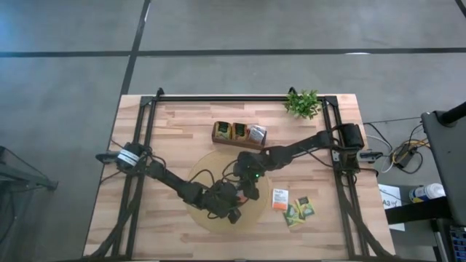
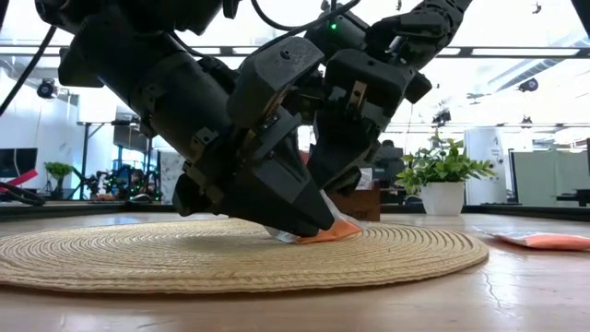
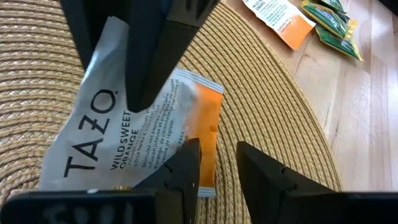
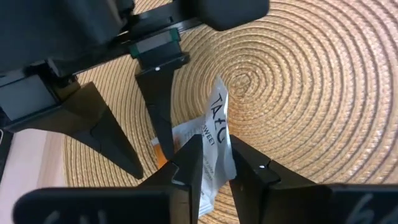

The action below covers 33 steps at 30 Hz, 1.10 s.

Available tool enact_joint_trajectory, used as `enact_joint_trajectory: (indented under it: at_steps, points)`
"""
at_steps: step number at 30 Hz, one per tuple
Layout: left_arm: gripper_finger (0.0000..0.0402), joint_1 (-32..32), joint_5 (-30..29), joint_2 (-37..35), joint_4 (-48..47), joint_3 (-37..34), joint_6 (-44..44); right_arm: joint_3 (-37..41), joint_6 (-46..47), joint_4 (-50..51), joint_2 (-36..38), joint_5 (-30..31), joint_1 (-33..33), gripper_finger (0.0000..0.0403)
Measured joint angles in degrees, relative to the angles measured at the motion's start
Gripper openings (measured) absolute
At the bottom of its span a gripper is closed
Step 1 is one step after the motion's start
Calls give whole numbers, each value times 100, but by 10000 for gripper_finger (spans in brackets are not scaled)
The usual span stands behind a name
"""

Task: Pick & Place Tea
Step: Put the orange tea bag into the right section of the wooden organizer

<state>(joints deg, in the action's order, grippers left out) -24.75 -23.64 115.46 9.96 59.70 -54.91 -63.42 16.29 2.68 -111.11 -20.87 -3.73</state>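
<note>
A white-and-orange tea sachet (image 3: 106, 137) printed TAZO sits on the round tan mat (image 1: 207, 164), white end raised, orange end low on the weave. My right gripper (image 4: 217, 165) reaches in from the right and is part open around the sachet (image 4: 219, 121), which stands up between its fingers. My left gripper (image 3: 217, 165) comes in from the left, slanting down, and is open at the sachet's orange end. In the low view the sachet's orange corner (image 2: 334, 231) peeks out below both grippers. My left gripper has one fingertip (image 3: 186, 165) over the sachet's orange end (image 3: 208, 134), coming slanting down from the left; the other finger stands beside the sachet over the mat. Whether the tip presses the sachet I cannot tell. My right gripper has the sachet's white end (image 4: 214, 146) between its two part-open fingers, slanting down from the right. The sachet stands nearly on edge between the fingers, its orange end (image 4: 159, 151) down at the mat.
A dark brown tray (image 1: 218, 138) holding sachets stands beyond the mat, with a small green plant (image 1: 302, 103) at the far right. Loose sachets lie right of the mat: a white-and-orange one (image 1: 280, 198) and green-yellow ones (image 1: 299, 211).
</note>
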Motion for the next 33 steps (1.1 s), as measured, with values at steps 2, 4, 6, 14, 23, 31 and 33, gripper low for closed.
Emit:
enact_joint_trajectory:
  at_steps: [2, 4, 6, 14, 23, 31, 33]
  points:
    - [110, 0, -2, 0, 0, 0, -3, 1, -2, -3, 0, 4, 29, 72]
    - [110, 0, -2, 0, -1, 0, -5, 13, -11, 3, 2, 4, 50, 79]
    - [110, -2, -6, 0, 0, 0, -9, 20, -64, 6, 2, 3, 57, 84]
    - [110, -7, -70, 0, 4, 0, -62, 22, -152, 9, -3, -184, 57, 68]
    - [110, -7, -91, -28, 7, 0, -75, 24, -207, 66, -28, -163, 90, 16]
    - [110, -37, -524, -526, -498, -47, -27, -33, -584, 778, 227, 473, 180, 8]
    - [110, -66, -829, -765, -847, -47, -83, 1, -608, 769, 466, 615, 236, 8]
